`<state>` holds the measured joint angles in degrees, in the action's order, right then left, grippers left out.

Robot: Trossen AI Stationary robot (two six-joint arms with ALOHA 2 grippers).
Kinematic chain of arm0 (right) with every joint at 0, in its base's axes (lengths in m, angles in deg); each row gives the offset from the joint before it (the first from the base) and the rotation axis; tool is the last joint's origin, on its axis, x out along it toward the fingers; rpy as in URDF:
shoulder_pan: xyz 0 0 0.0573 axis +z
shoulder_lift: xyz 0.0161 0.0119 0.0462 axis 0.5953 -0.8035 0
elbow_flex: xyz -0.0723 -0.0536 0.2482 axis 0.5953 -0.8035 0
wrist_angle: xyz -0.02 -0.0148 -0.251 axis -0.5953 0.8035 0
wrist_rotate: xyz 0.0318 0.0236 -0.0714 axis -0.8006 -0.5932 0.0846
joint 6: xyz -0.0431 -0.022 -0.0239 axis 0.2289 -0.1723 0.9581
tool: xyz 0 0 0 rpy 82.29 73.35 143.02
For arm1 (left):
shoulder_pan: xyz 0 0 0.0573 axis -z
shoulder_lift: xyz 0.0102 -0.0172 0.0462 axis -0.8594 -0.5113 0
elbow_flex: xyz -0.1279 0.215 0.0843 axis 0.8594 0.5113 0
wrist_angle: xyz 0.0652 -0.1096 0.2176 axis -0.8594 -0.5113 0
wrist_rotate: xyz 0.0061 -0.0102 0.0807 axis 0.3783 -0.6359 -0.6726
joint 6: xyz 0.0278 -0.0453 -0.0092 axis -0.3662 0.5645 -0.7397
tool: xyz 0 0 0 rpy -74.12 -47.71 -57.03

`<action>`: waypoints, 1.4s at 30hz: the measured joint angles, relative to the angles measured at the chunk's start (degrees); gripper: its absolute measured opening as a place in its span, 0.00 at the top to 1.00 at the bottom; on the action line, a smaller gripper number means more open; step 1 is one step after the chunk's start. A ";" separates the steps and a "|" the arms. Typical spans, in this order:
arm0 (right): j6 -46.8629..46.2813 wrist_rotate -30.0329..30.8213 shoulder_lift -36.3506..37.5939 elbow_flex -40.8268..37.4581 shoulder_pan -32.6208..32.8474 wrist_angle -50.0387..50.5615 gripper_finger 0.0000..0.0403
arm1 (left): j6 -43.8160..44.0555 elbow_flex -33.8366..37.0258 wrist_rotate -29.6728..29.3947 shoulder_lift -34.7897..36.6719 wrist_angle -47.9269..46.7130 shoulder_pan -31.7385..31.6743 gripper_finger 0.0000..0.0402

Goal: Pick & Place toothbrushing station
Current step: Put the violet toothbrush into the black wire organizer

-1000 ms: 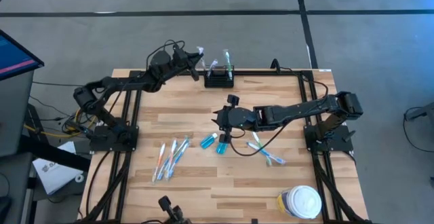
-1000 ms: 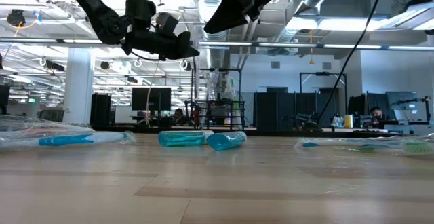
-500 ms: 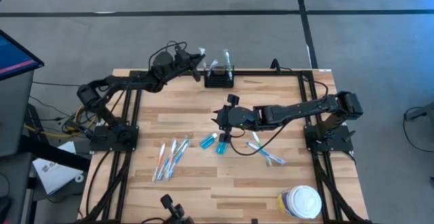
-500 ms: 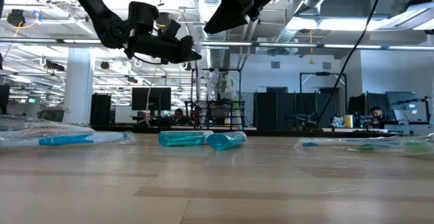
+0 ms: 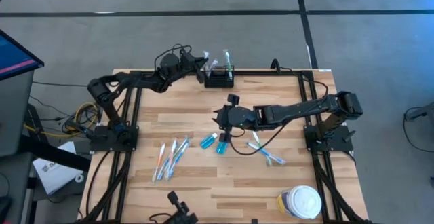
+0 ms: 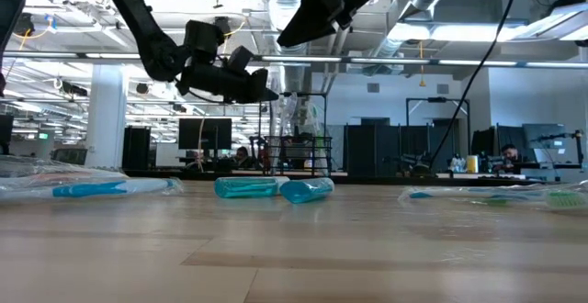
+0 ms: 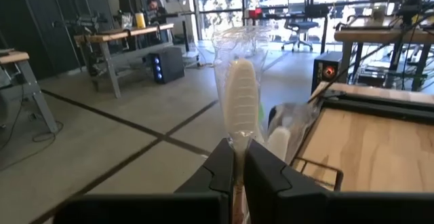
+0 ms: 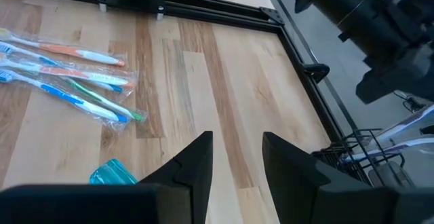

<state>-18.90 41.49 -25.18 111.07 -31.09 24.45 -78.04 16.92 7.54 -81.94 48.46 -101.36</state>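
The black open-topped holder [image 5: 219, 80] stands at the table's far edge with wrapped toothbrushes [image 5: 226, 59] sticking up out of it. My left gripper [image 5: 201, 64] is in the air just left of the holder, shut on a clear-wrapped toothbrush with a white head [image 7: 240, 96]. It also shows in the low view [image 6: 259, 93]. My right gripper [image 5: 220, 120] is open and empty above the table's middle, over two small blue bottles [image 5: 209, 141]. Its fingers show apart in the right wrist view [image 8: 237, 157]. My left gripper pinches the wrapped toothbrush between its two fingers on the handle just below the head [image 7: 238, 157]. The fingers come from the table's left, about level, and cross the upright brush. The head sticks up above the fingertips. The brush is lifted clear of the table.
Several wrapped toothbrushes lie at the near left [image 5: 169, 157] and two more right of the middle [image 5: 266, 153]. A white-lidded jar with a yellow label [image 5: 300, 201] stands at the near right corner. The black frame rails [image 5: 271, 72] run along the table's edges.
My left gripper has gone toward the table's right edge along the far rail, closer to the black holder, and has kept its hold on the wrapped toothbrush.
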 joint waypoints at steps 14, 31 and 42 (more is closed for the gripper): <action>0.00 -0.15 0.00 0.00 -0.70 0.01 0.70 | 3.07 0.00 0.00 -5.91 3.25 -1.60 0.98; 0.00 -0.17 0.00 0.00 -0.72 0.00 0.70 | 2.99 -0.07 0.00 -6.54 4.67 -1.68 0.84; -0.52 -0.17 0.00 0.00 -0.72 0.17 0.70 | 4.52 -0.04 0.00 -2.09 0.36 -1.68 0.78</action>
<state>-19.42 41.31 -25.18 111.07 -31.81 24.62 -73.52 16.88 7.54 -84.03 48.82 -103.04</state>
